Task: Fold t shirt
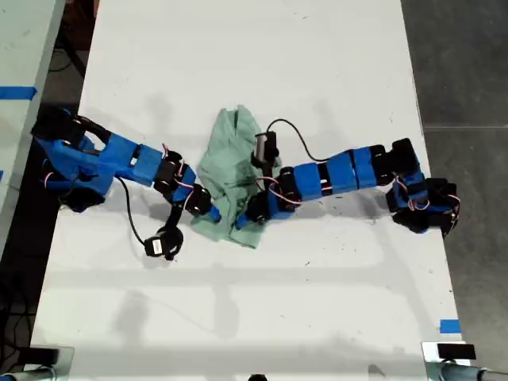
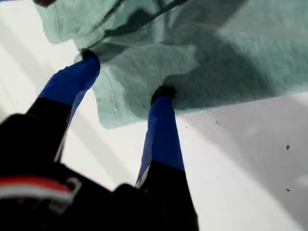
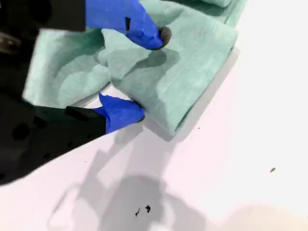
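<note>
Shirt (image 1: 230,178) lies mid-surface, bunched, long axis running toward the far and near edges. Both claws are at its near end, one on each side. My first claw (image 2: 127,74) is spread, its tips straddling a hem flap. My second claw (image 3: 142,74) is also spread, one finger (image 3: 149,33) on top of a thick rolled fold, the other at surface level. Soft wrinkled knit, pale mint; the surface (image 1: 317,302) is smooth white. My guess: both pinch here next.

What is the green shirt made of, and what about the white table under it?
The t shirt looks like soft knit cloth, probably cotton: matte, wrinkled, with stitched hems and floppy folds. The table looks hard, smooth and white, maybe laminate or painted board; it shows soft shadows and a few dark specks. I can't tell which for sure.
</note>
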{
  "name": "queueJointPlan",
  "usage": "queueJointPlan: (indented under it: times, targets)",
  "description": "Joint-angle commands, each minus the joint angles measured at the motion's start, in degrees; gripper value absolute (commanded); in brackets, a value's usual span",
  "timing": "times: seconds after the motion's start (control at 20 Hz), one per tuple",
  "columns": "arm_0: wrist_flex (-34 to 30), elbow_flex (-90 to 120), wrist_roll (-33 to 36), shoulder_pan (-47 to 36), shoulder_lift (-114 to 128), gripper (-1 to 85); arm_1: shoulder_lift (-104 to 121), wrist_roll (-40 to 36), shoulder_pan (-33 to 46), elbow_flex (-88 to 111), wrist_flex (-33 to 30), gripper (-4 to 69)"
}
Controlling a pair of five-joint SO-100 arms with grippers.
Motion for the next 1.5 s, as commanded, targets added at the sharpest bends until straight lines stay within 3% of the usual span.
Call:
queueJointPlan:
  times: [0.0, 0.05, 0.15, 0.3, 0.5, 0.55, 0.6, 0.7, 0.8, 1.35, 1.45]
  targets:
    - [0.88, -9.05, 0.62, 1.41, -4.83, 18.5, 0.00, 1.58, -2.02, -3.69, 0.53, 21.9]
    - [1.14, -12.30, 1.23, 2.20, -8.26, 15.3, -0.88, 2.29, -2.37, -3.60, 0.62, 9.0]
    - [3.69, -21.53, 0.53, 4.04, -18.63, 12.8, -3.16, 3.43, -3.25, -3.34, 1.23, 4.6]
    - [16.70, -48.43, -4.57, 8.53, -38.50, 16.0, -5.19, 5.19, -5.45, -2.90, 3.78, 12.6]
    - [14.94, -51.42, -11.87, 11.34, -39.99, 16.2, -4.92, 8.09, -7.91, -3.08, 5.63, 14.8]
    - [14.94, -51.42, -12.57, 11.51, -39.73, 15.7, -4.92, 8.96, -8.17, -3.25, 6.33, 3.6]
    - [15.03, -51.42, -12.48, 11.60, -39.64, 14.2, -4.83, 10.55, -8.53, -3.34, 8.00, 1.5]
    - [16.52, -50.71, -11.87, 11.69, -39.73, 2.1, -3.78, 13.36, -9.32, -3.16, 12.66, 1.5]
    - [17.49, -50.62, -11.69, 11.95, -40.25, -0.1, -2.02, 14.33, -10.20, -3.08, 14.41, 1.5]
    - [18.11, -50.71, -9.14, 13.80, -31.99, -0.2, 5.10, 13.54, -11.69, -4.31, 10.81, 1.5]
    - [21.01, -50.71, -8.00, 12.83, -26.81, -0.2, 10.11, 10.90, -10.99, -4.57, 9.40, 1.6]
